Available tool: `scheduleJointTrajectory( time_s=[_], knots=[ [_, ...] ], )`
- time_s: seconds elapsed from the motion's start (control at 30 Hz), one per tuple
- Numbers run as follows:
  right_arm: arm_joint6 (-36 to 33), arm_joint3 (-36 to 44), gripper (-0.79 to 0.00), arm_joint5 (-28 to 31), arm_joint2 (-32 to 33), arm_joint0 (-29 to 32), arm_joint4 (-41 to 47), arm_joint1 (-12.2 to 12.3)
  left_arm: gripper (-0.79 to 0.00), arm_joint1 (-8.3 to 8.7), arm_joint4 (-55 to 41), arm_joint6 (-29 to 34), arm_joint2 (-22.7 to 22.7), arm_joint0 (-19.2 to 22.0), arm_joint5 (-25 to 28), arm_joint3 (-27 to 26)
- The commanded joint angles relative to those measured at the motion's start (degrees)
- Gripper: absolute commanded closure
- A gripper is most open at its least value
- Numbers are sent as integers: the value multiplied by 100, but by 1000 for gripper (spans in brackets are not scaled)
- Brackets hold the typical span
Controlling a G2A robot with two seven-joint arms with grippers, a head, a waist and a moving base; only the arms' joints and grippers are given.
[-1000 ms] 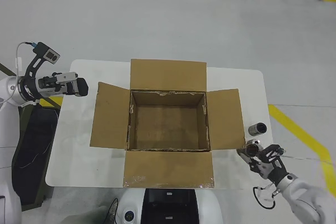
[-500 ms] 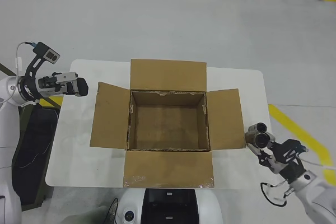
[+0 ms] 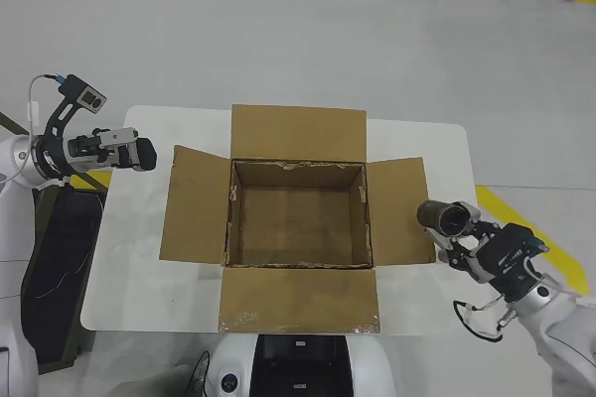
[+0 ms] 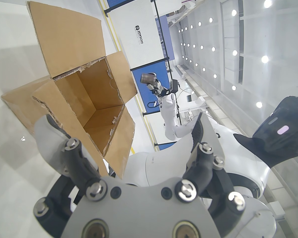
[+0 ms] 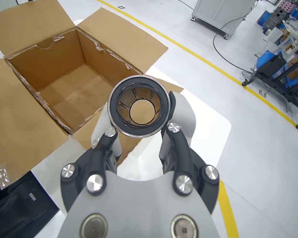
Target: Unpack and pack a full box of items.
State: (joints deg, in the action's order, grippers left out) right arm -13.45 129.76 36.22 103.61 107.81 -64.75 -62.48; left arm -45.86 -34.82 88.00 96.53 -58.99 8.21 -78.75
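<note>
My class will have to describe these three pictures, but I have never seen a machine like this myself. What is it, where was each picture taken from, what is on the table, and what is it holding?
This is a robot with two arms, each ending in a two-fingered gripper. The top view looks down from a camera above the arms. The other two pictures come from cameras on the wrists, so each shows its own gripper up close. On the white table stands an open cardboard box with its flaps spread and nothing inside. The right gripper is shut on a hollow metal cylinder, held in the air by the outer edge of the box's flap on that side. The left gripper is open and empty, over the table's far corner on its own side.
</note>
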Motion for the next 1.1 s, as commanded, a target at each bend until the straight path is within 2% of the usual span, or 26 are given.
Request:
scheduleJointTrajectory(
  time_s=[0.0, 0.4, 0.7, 1.07],
  knots=[
    [-41, 6, 0, 55, -161, -193, 48, 8, -785, 0, 0, 0, 0, 0, 0, 0],
    [-814, -178, 0, -223, -1514, -1316, 250, -5, -785, 0, 0, 0, 0, 0, 0, 0],
    [-1280, -670, 0, -360, -2420, -2267, 544, -54, -785, 0, 0, 0, 0, 0, 0, 0],
    [-2174, -1364, 0, -750, -3618, -3534, 919, -191, -785, 0, 0, 0, 0, 0, 0, 0]
  ],
)
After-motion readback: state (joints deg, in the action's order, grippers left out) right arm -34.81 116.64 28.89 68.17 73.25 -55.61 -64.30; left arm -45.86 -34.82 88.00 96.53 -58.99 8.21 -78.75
